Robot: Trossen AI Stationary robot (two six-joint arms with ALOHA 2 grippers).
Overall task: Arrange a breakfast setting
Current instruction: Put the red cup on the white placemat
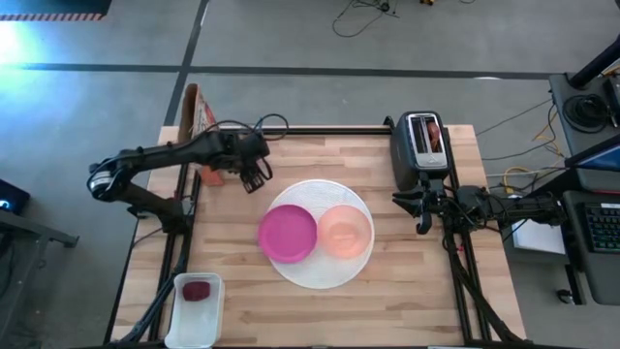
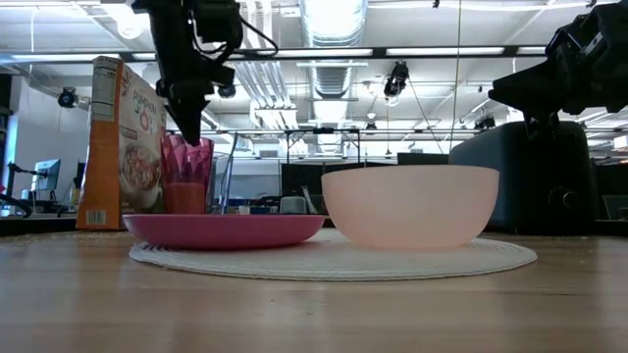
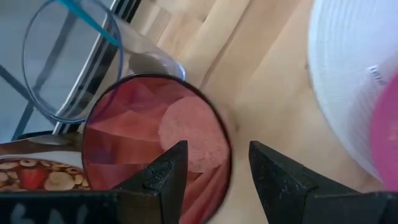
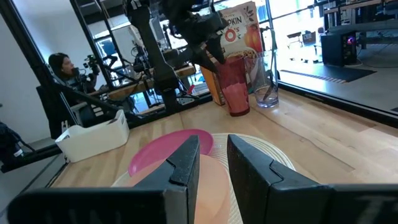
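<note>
A pink tumbler (image 3: 143,130) stands at the table's far left, beside a clear glass (image 3: 68,68) with a thin blue-green handle leaning in it. My left gripper (image 3: 214,155) hangs open just over the tumbler, pointing steeply down. One finger is over its mouth and the other outside its rim; I cannot tell if they touch. On the big white plate (image 1: 320,276) rest a magenta plate (image 1: 288,234) and a pale pink bowl (image 1: 345,231). A dark red fruit (image 1: 197,289) lies in a white tray. My right gripper (image 4: 213,152) waits level at the right edge, slightly open, holding nothing.
A cereal box (image 1: 199,111) stands upright to the left of the tumbler and glass. A dark toaster (image 1: 418,150) sits at the far right with something brown in its slot. The white tray (image 1: 194,320) is at the near left corner. A person (image 4: 62,68) sits beyond the table.
</note>
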